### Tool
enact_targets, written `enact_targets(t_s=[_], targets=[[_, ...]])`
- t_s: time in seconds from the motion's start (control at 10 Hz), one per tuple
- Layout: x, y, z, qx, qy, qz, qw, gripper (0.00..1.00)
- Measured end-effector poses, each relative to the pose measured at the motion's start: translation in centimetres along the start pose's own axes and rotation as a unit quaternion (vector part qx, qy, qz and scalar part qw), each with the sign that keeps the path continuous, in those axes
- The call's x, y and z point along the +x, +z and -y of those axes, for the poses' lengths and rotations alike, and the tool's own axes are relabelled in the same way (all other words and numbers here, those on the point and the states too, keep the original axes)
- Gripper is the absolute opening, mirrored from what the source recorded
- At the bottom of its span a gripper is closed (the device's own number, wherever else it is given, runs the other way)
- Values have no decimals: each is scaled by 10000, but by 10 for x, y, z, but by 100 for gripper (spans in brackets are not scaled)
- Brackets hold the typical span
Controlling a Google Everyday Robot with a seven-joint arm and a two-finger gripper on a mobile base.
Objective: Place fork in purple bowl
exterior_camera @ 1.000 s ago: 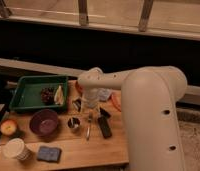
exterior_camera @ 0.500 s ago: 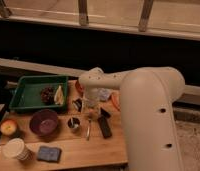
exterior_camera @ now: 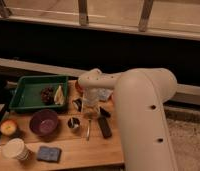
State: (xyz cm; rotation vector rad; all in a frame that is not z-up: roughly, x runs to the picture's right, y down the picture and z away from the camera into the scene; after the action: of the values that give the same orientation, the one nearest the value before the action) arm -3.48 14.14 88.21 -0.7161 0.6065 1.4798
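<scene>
Only the gripper's budged since half a second ago. Your fork (exterior_camera: 88,130) lies right of the purple bowl (exterior_camera: 44,122), just past the metal cup (exterior_camera: 73,123), black bar (exterior_camera: 104,127) crowding it further right. There's bare table (exterior_camera: 88,154) toward the front edge. Gripper (exterior_camera: 90,111) hangs wrist-down over the fork's far end, partly open.

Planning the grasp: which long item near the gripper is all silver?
The fork, lying just below the gripper in view; the black bar beside it is dark and wider.
</scene>
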Motion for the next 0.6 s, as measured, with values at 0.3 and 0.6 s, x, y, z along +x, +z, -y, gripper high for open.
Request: enact_targets(t_s=[0.3,0.6], targets=[[0,6,-1,26,-4,-55,10000,50],[5,11,-2,4,-8,-73,10000,21]])
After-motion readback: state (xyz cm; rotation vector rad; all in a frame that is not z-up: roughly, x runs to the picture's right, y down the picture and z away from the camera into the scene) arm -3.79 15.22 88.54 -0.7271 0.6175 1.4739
